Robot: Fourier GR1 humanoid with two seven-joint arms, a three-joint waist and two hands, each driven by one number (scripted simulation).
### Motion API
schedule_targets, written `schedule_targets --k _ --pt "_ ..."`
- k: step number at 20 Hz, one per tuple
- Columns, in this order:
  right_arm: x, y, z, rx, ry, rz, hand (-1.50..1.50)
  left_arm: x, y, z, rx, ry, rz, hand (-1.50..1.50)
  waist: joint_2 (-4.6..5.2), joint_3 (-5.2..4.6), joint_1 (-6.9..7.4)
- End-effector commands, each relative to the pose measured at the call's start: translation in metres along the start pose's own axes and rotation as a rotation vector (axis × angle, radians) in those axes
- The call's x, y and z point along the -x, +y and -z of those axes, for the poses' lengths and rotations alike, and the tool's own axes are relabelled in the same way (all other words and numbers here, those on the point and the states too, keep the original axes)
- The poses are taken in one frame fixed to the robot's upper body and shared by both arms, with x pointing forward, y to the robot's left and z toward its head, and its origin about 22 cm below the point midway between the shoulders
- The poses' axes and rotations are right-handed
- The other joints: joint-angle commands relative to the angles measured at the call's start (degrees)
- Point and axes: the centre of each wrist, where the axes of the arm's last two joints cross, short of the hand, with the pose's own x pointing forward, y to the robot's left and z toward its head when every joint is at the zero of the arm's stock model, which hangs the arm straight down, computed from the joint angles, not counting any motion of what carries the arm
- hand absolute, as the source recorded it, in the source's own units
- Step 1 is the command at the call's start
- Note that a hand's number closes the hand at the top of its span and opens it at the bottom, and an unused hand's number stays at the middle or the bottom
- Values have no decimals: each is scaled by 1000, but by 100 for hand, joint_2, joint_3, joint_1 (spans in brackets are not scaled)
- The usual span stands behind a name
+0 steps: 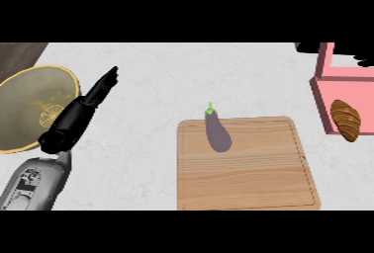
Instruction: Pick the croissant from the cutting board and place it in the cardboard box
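Croissant, brown and ridged (345,120), lies off the board at the view's right edge in the open pink box (343,86), its lower tip reaching past the box's near wall, so I cannot tell whether it sits fully inside. The placing looks nearly done; doing it well means settling the pastry wholly within the walls and lifting away straight up, clear of the box's upright flap. Dark shapes (306,47) beside that flap may be the right hand, but whether it is open or closed cannot be told. The left hand (76,116) rests over the rim of the round golden plate (29,108), fingers straight and together. The rectangular wooden cutting board (248,168) carries only a purple eggplant (217,132) near its far edge; the board's right edge runs close beside the box, while the white marbled surface (161,74) offers room between board and plate
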Motion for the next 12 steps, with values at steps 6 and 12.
schedule_targets --k 6,12 --pt "20 33 10 257 -150 751 -150 1 5 -1 14 8 4 0 20 0 0" --pt "23 -11 -14 354 -95 899 -150 -5 2 5 6 -12 10 0 46 6 3"
